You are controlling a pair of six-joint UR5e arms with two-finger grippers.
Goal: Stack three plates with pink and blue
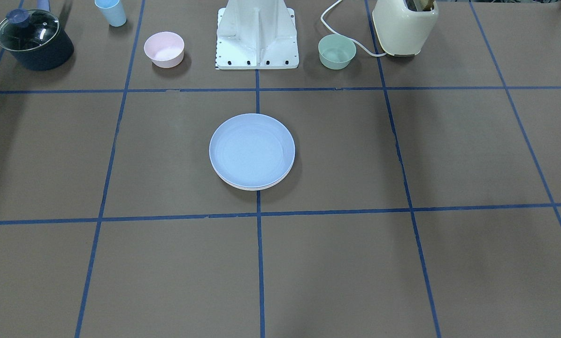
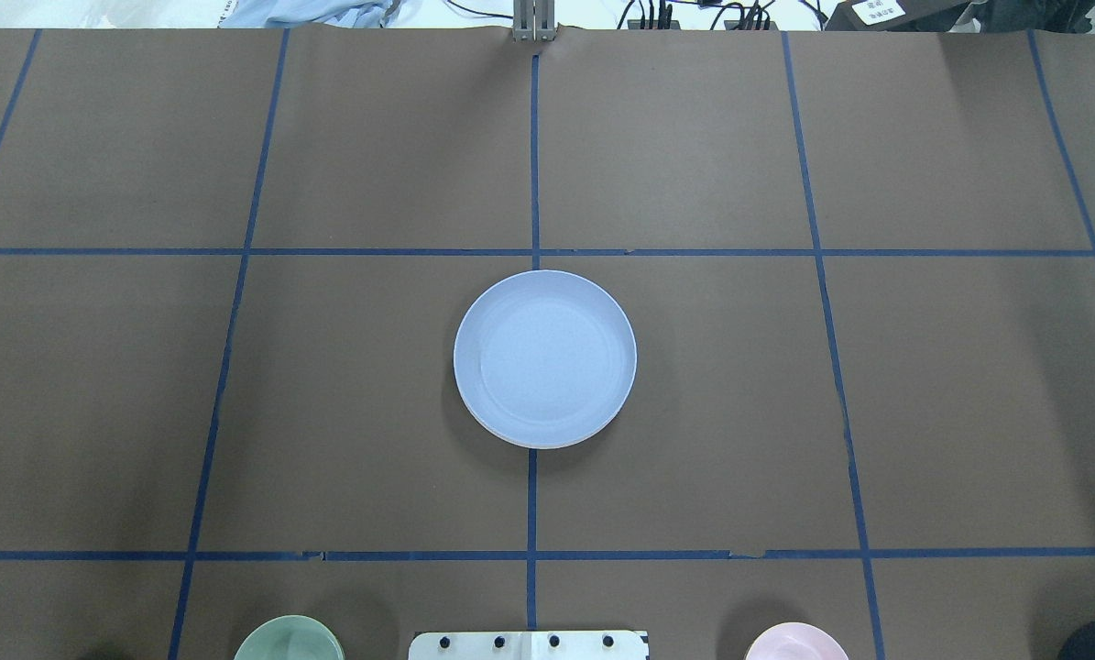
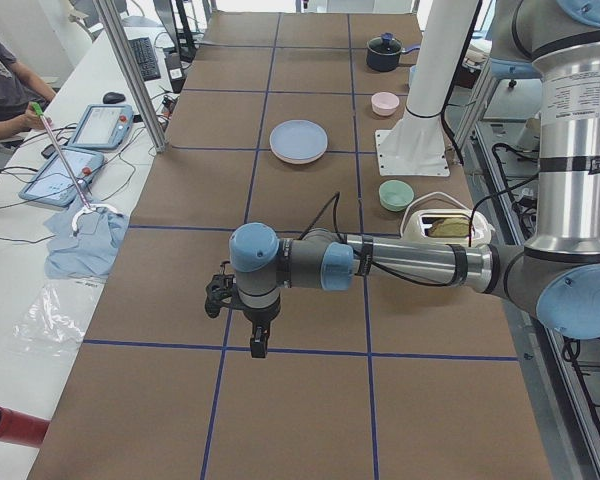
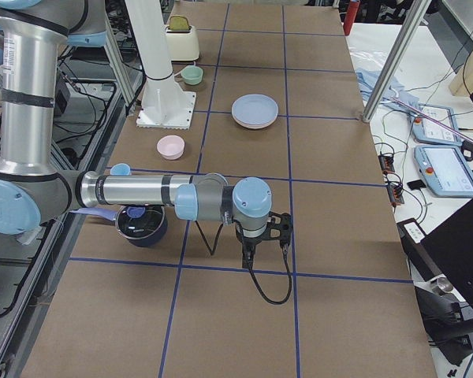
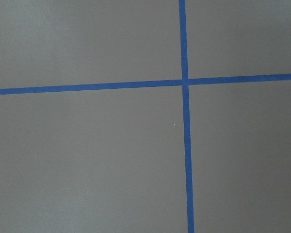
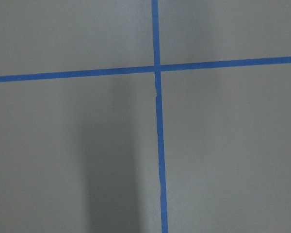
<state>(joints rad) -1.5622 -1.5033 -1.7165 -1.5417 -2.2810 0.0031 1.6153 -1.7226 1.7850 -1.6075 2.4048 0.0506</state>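
Left gripper [image 3: 257,342] shows only in the left side view, pointing down over a blue tape line near the table's left end. Can't tell if it's released or clenched, and nothing is seen in it. Right gripper [image 4: 248,250] shows only in the right side view, also pointing down well above the surface near the right end, with a black cable looping off it. Its state can't be told either. Both wrist views show only brown surface and a tape crossing, no fingers. Light blue plate [image 1: 252,150] sits on top of a stack at table centre, straddling the middle tape line and well apart from both grippers. Rims of the lower plates [image 1: 254,187] peek out at the operator-side edge, pale, and pinkish in the right side view. The table [image 1: 449,263] is covered in brown paper with a blue tape grid. Along the robot side are the white pedestal [image 1: 257,42], with a pink bowl [image 1: 164,49] and a mint-green bowl [image 1: 337,51] on either side of it, plus a dark pot with glass lid [image 1: 34,40], a light blue cup [image 1: 111,11] and a cream toaster [image 1: 404,26] with a white cord. An operator [image 3: 0,85], tablets [image 3: 100,125] and a blue cloth [image 3: 85,240] are at the bench across the table from the robot.
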